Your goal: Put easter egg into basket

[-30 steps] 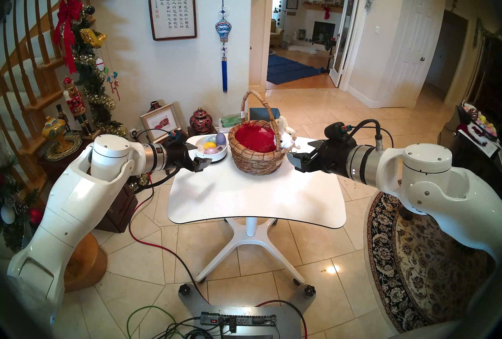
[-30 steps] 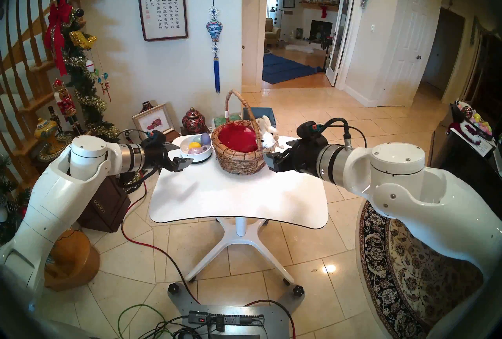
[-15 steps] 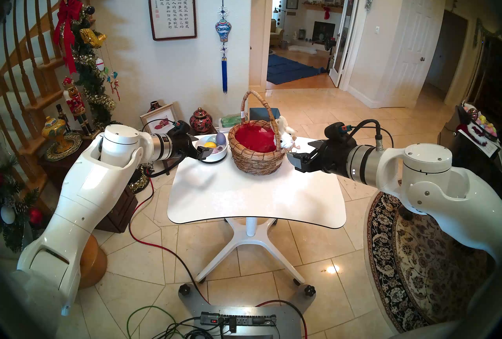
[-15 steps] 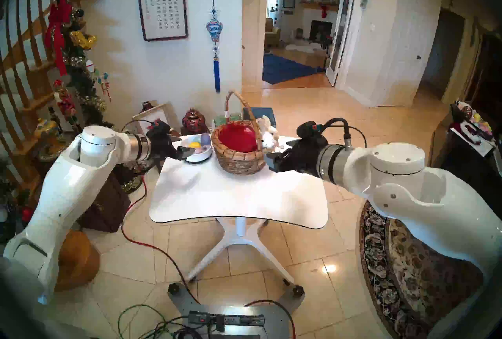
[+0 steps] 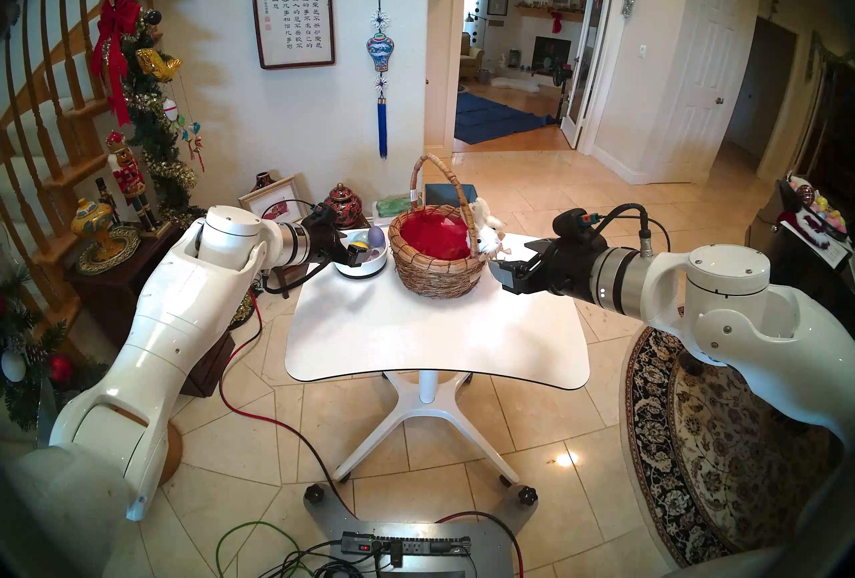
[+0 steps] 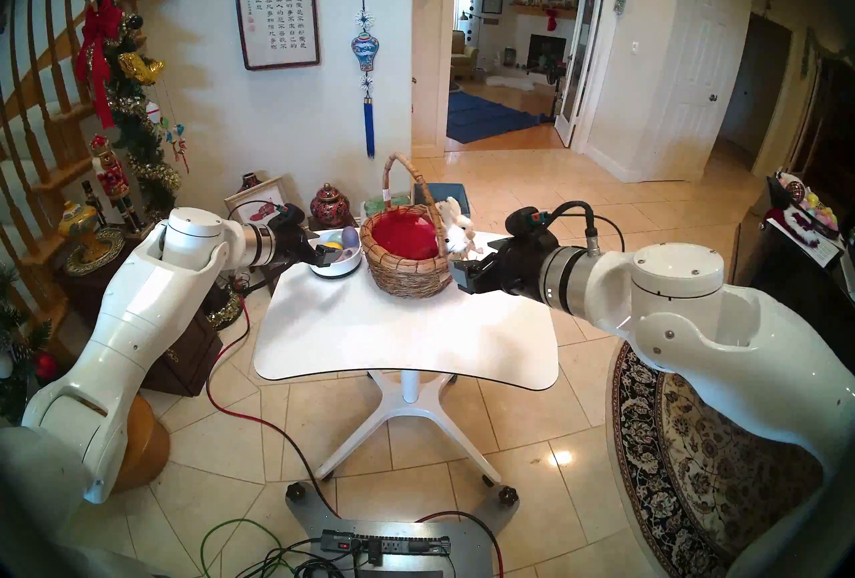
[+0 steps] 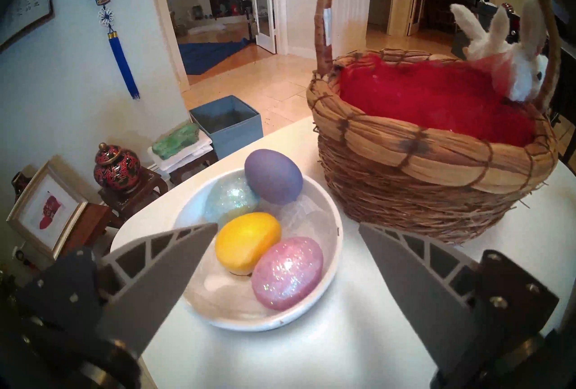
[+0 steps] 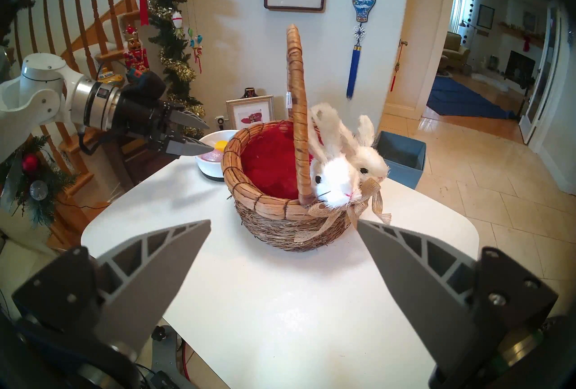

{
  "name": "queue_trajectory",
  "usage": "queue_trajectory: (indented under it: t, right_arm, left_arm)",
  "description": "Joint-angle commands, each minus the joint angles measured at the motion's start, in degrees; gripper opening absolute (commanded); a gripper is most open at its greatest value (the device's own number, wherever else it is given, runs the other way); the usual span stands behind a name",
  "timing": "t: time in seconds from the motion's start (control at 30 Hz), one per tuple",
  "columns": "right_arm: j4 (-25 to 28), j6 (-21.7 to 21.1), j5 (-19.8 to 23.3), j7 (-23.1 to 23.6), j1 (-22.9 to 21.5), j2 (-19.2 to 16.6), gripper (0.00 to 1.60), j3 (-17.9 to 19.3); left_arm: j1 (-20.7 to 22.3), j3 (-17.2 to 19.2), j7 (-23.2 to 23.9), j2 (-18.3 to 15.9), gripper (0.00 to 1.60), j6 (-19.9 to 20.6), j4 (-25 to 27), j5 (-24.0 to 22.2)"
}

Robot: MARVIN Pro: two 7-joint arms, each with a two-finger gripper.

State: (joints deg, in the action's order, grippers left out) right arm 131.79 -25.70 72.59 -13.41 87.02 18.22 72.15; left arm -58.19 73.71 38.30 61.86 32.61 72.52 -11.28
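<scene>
The brown wicker basket (image 5: pixel 432 278) with red lining, tall handle and white plush bunnies (image 8: pixel 335 179) stands at the table's far middle; it also shows in the left wrist view (image 7: pixel 420 192). Left of it a shallow white bowl (image 7: pixel 243 319) holds several eggs: purple (image 7: pixel 274 181), yellow (image 7: pixel 247 242), pink glitter (image 7: pixel 288 273) and pale blue glitter (image 7: pixel 229 200). My left gripper (image 5: pixel 349 246) is open and empty, hovering at the bowl's near-left rim, its fingers on either side of the yellow and pink eggs (image 7: pixel 287 224). My right gripper (image 5: pixel 509 260) is open and empty, just right of the basket (image 8: pixel 283 221).
The white pedestal table (image 5: pixel 435 331) is bare in front of the basket. A blue open box (image 5: pixel 451 193) stands behind it. Low side tables with vases (image 5: pixel 342 204) and a framed picture stand at the far left. Cables lie on the floor.
My left arm has moved forward and right, bringing the open gripper from the table's left edge to the bowl of eggs. The right arm, basket and eggs have not moved.
</scene>
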Motion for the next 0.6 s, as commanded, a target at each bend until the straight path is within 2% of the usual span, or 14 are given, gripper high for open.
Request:
queue_trajectory:
  t: [0.0,0.27,0.57]
  right_arm:
    - [0.07,0.12,-0.05,0.02,-0.54,0.0,1.6,0.46]
    - [0.06,0.12,-0.04,0.03,-0.55,0.0,1.6,0.45]
    - [0.06,0.11,-0.03,0.03,-0.57,-0.01,1.6,0.45]
  left_arm:
    - [6.66,0.82,1.17,3.33,1.6,-0.61,-4.36,1.13]
    - [10.18,1.32,3.99,5.69,1.6,-0.27,-10.55,1.41]
    - [15.16,0.04,6.55,7.97,1.6,-0.61,-18.07,2.68]
